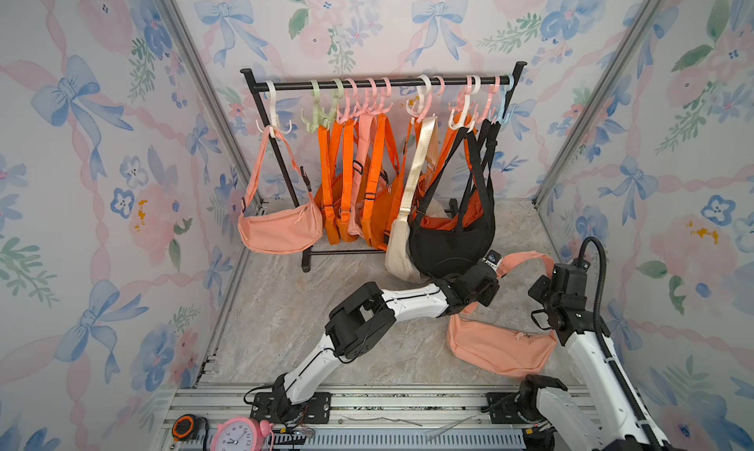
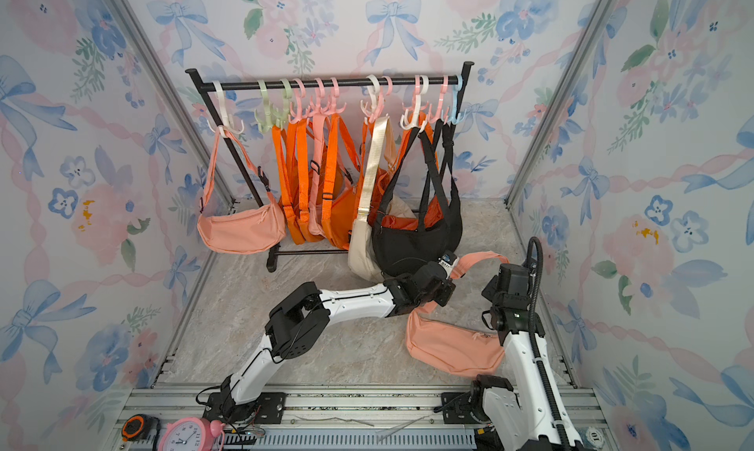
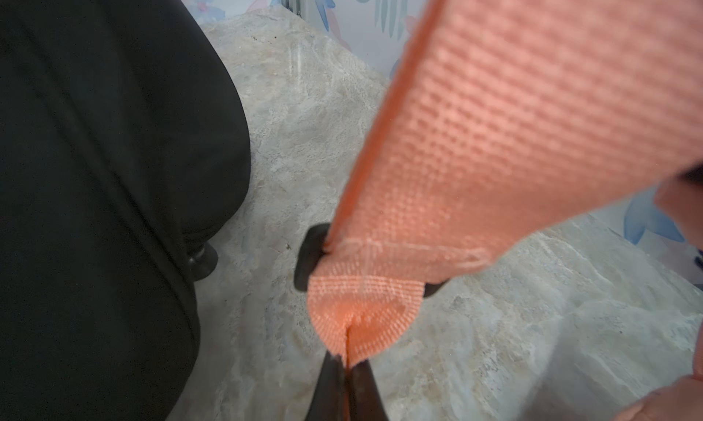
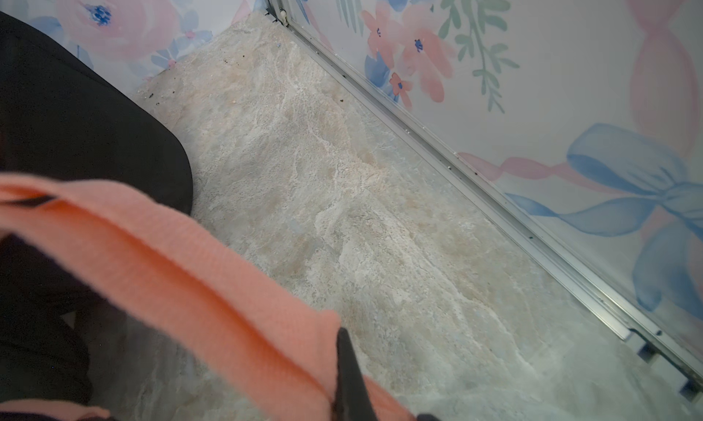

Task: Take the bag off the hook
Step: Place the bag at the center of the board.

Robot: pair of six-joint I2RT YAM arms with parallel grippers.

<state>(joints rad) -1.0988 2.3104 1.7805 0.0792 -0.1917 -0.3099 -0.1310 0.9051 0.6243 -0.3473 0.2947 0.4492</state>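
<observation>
Strap (image 1: pixel 526 261) pinched in my left hand (image 3: pixel 346 365) and right hand (image 4: pixel 348 392); bag (image 1: pixel 500 347) lies on worktop (image 1: pixel 310 339). Risk: my left arm (image 1: pixel 408 302), close by black bag (image 1: pixel 453 241), could snag it and tug rack (image 1: pixel 383 84).

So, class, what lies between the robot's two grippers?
The peach bag's strap, arched from left gripper to right gripper, both shut on it; both top views show it.

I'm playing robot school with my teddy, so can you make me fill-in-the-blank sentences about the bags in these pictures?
The left gripper and the right gripper both pinch the loose pink bag's ____.
The hanging bag nearest the left gripper is ____.
The alarm clock at the front is ____.
Missing words: strap; black; pink.
</observation>
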